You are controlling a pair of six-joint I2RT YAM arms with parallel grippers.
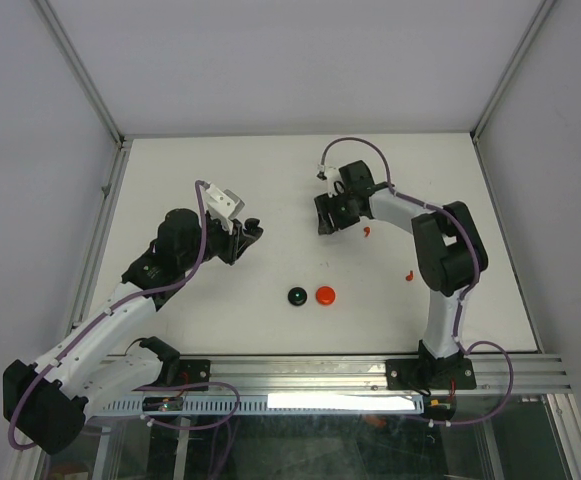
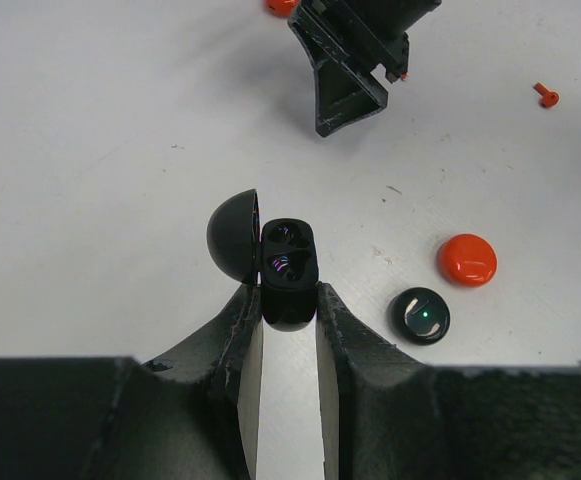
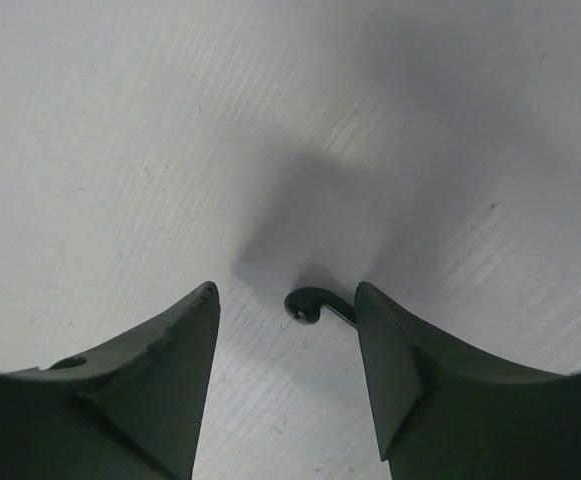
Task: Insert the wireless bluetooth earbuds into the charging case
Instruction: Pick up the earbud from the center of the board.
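Note:
The black charging case (image 2: 290, 270) stands open, its round lid (image 2: 232, 235) swung left, and my left gripper (image 2: 288, 295) is shut on its lower body. In the top view the left gripper (image 1: 249, 232) sits left of centre. My right gripper (image 1: 325, 222) hovers low over the table with its jaws open. Between its fingers lies a black earbud (image 3: 315, 303), its stem almost touching the right finger (image 3: 390, 340). The right gripper (image 3: 286, 292) holds nothing. Two red earbuds (image 1: 368, 232) (image 1: 408, 276) lie on the table to its right; one red earbud (image 2: 545, 94) shows in the left wrist view.
A black disc (image 1: 297, 296) and a red disc (image 1: 325, 295) lie side by side near the table's front middle, also seen as the red disc (image 2: 467, 259) and black disc (image 2: 419, 315). A metal rail (image 1: 370, 370) runs along the near edge.

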